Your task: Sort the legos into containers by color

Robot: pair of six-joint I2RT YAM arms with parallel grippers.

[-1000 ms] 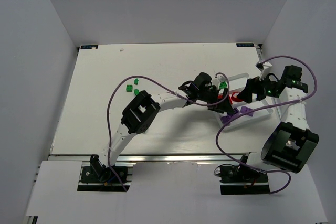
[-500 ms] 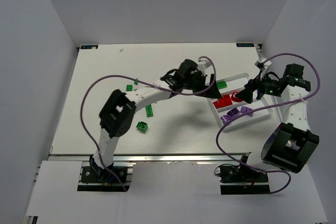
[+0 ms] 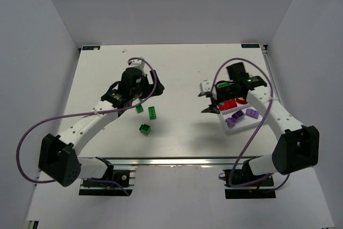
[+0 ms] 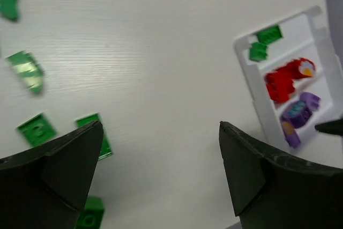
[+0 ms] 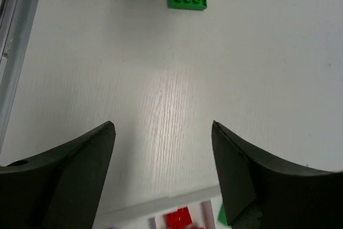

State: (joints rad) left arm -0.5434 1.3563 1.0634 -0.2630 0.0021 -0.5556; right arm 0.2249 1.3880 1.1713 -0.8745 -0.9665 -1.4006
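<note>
Top external view shows loose green legos point(image 3: 153, 112) on the surface point(image 3: 182, 68), well apart from the tray point(image 4: 249, 76) holding sorted ones, both arms' jaws apart and empty; these light, rigid, slick bricks probably suit pinching across flat sides.

worktop point(image 3: 177, 68): white, faint wood grain, matte | rail point(image 3: 177, 160): metal strip along the near edge | back wall point(image 3: 171, 9): plain pale grey, side walls alike | corner tags point(image 3: 90, 47): small dark-and-white markers at both far corners
</note>
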